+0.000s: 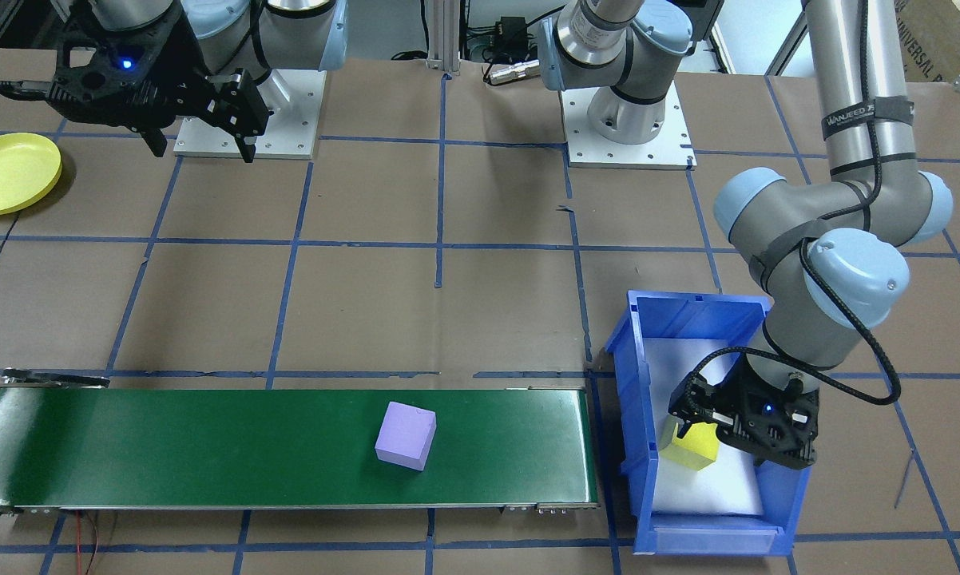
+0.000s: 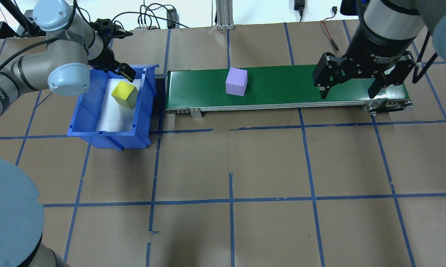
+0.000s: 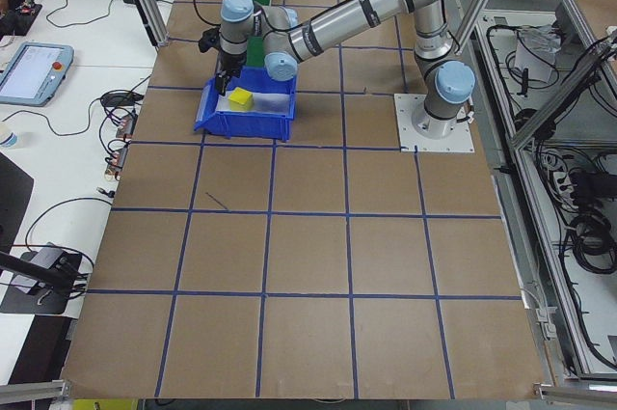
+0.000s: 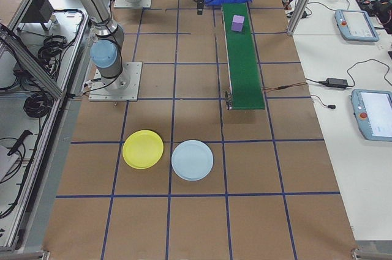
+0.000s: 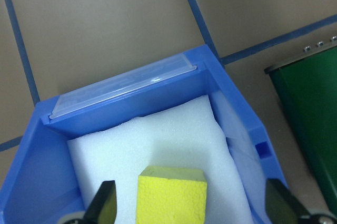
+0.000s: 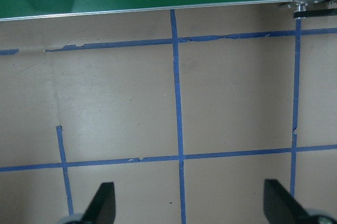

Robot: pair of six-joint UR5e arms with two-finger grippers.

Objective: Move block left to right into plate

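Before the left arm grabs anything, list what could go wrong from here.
1. The left gripper is open over the yellow block, which sits tilted on the foam in the blue bin; the fingers may close on corners and let it slip.
2. The bin's walls stand close, so a finger could catch one.
3. The purple block on the green conveyor lies far from the right gripper.

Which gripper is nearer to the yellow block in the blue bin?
Left. The left gripper is open directly over the yellow block inside the blue bin. The right gripper hangs open far away, near the conveyor's other end.
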